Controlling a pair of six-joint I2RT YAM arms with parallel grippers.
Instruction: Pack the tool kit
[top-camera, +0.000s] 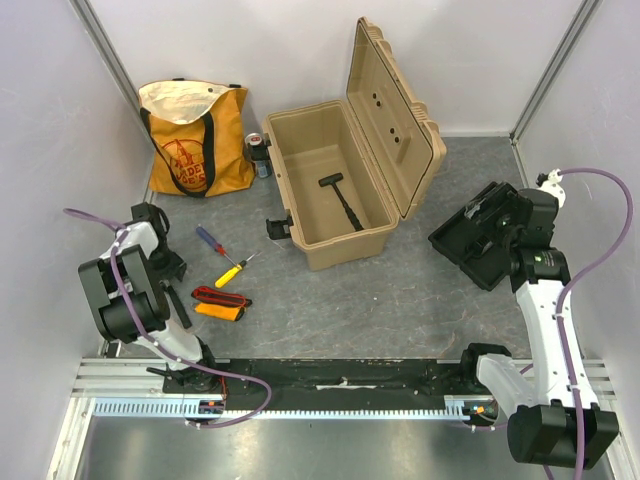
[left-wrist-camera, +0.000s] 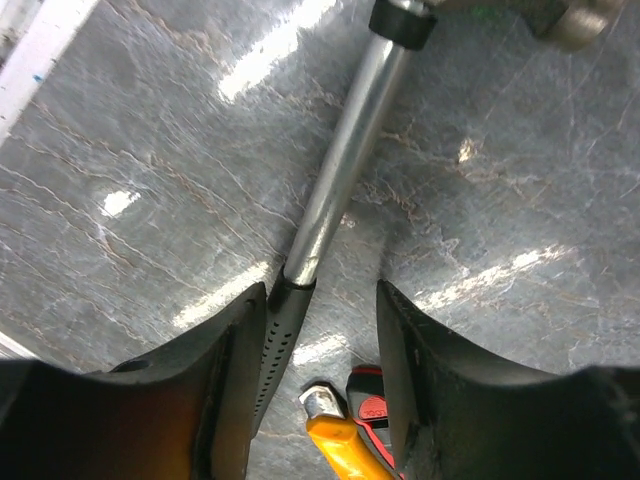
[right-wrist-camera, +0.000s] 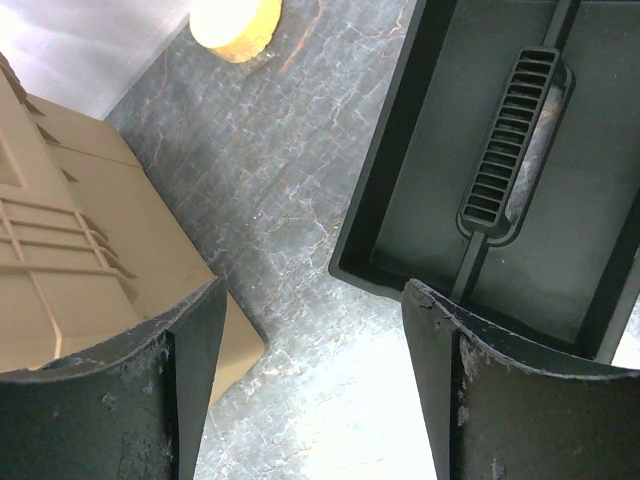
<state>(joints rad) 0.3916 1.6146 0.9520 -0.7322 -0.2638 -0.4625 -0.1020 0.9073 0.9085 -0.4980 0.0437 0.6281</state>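
Your left jaws stood spread near the left edge of the counter (top-camera: 400, 300), yellow-handled screwdriver (top-camera: 231, 274) and hammer (top-camera: 220, 303) just beside. The toolbox (top-camera: 345, 245), lid up, sat centre-back, open counter before it. Your right jaws, spread, hung over the tray (top-camera: 470, 240) by the right wall.

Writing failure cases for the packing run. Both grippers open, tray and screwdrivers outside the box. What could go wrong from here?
1. The raised ribbed lid of the tan hard-plastic toolbox stands between the box opening and the black plastic tray; the open right gripper carrying the tray across could strike the lid.
2. The silver metal shaft lies off-centre, beside one finger of the open left gripper; closing may push it aside.
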